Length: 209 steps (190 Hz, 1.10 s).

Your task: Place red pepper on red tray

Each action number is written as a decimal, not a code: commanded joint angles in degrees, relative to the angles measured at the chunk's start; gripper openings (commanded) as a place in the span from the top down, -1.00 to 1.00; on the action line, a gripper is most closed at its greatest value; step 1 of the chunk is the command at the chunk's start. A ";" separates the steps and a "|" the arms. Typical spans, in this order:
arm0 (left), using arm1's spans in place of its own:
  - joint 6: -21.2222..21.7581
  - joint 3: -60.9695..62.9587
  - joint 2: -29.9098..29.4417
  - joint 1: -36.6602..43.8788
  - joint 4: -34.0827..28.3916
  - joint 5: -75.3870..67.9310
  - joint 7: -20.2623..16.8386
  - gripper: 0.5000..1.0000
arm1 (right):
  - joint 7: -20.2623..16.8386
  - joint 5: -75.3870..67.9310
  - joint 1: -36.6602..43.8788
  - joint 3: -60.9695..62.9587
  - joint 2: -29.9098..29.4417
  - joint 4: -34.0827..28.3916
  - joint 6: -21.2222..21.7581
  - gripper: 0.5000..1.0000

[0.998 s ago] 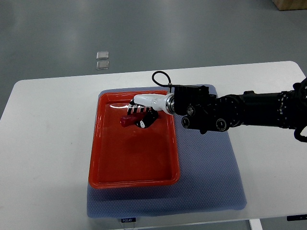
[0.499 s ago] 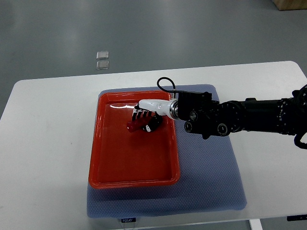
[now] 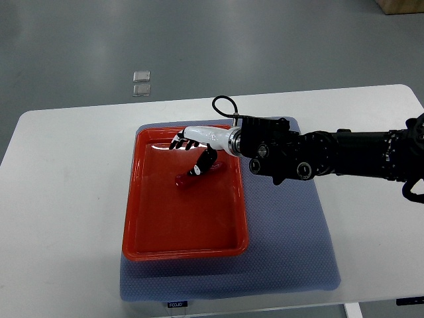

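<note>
Pepper (image 3: 185, 179) down inside tray (image 3: 142, 228), so placement looks done. Right hand (image 3: 193, 147) just above, fingers released, nothing held. Left: retract only.

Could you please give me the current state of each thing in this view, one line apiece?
red pepper: lying inside the tray, upper middle, released.
red tray: flat on the mat, holding only the pepper.
right hand: over the tray just above the pepper, fingers spread, holding nothing.
blue mat: spread flat on the table under the tray.
white table: bearing the mat.
</note>
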State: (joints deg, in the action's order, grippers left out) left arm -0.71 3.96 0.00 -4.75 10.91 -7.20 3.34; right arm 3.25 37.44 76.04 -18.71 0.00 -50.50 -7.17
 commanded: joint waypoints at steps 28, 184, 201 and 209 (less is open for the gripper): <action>0.01 0.00 0.00 0.00 0.08 -0.01 0.00 -1.00 | 2.81 0.00 -12.14 26.35 2.81 0.14 -2.32 -0.22; 0.01 0.09 0.00 0.00 0.08 -0.09 0.00 -1.00 | 10.90 -22.68 -43.61 78.92 0.00 1.02 15.52 -0.66; 0.01 0.09 0.00 0.00 0.08 -0.09 0.00 -1.00 | 10.81 -22.50 -43.52 78.66 0.00 1.99 17.45 -0.67; 0.01 0.09 0.00 0.00 0.08 -0.09 0.00 -1.00 | 10.81 -22.24 -43.35 78.57 0.00 2.78 18.16 -0.67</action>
